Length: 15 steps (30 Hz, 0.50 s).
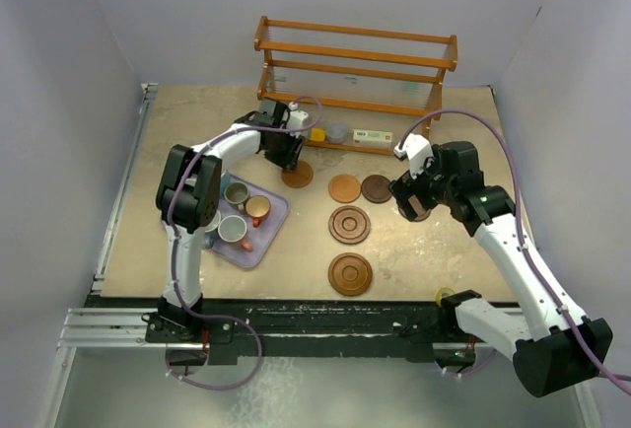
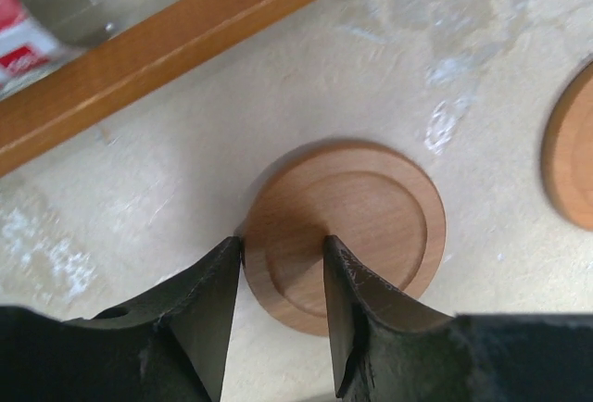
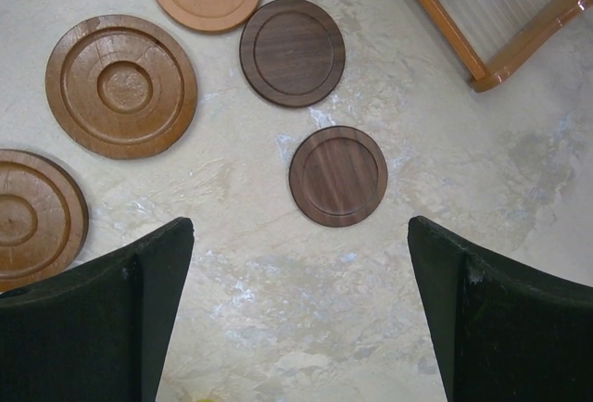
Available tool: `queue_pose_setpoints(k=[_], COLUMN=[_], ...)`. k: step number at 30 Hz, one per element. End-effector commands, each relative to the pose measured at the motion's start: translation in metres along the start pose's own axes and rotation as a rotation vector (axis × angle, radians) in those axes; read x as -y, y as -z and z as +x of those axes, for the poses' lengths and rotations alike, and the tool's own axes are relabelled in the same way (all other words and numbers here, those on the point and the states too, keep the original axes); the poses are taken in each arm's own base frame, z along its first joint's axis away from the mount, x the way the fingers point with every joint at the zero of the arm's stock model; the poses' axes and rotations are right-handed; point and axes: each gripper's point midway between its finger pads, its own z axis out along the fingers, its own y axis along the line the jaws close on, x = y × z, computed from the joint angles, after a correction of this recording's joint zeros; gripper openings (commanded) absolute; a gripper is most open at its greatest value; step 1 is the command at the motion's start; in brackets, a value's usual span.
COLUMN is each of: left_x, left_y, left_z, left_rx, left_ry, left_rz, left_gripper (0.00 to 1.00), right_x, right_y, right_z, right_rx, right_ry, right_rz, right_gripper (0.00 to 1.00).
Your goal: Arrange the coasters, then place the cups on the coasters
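Beige table (image 1: 434, 250) holds the light brown coaster (image 2: 371, 207) at upper centre, just before the wooden rack (image 1: 357, 53). Half-closed, the left claw (image 2: 283, 249) straddles its rim; whether it grips, I cannot tell. Best pinch squarely and lift level. The right claw (image 3: 298, 226) gapes released over a dark coaster (image 3: 338, 175).

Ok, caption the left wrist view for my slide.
Left end effector over a light brown coaster edge, wooden rack behind.
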Motion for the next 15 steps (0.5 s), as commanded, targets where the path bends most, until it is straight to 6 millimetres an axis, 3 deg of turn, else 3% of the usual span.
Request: queue_pose_setpoints(k=[1, 15], left_x=[0.021, 0.047], left_y=[-0.023, -0.046], left_z=[0.007, -0.014], left_rx=[-0.045, -0.008], left_ry=[0.003, -0.020], left_rz=[0.049, 0.070], left_gripper=[0.39, 0.36], right_x=[0.005, -0.001], right_y=[0.001, -0.007], right_z=[-0.004, 0.026], right_rx=[0.015, -0.121], right_ry=[0.021, 0.069], right_rz=[0.018, -0.028], right_gripper=[1.00, 0.98])
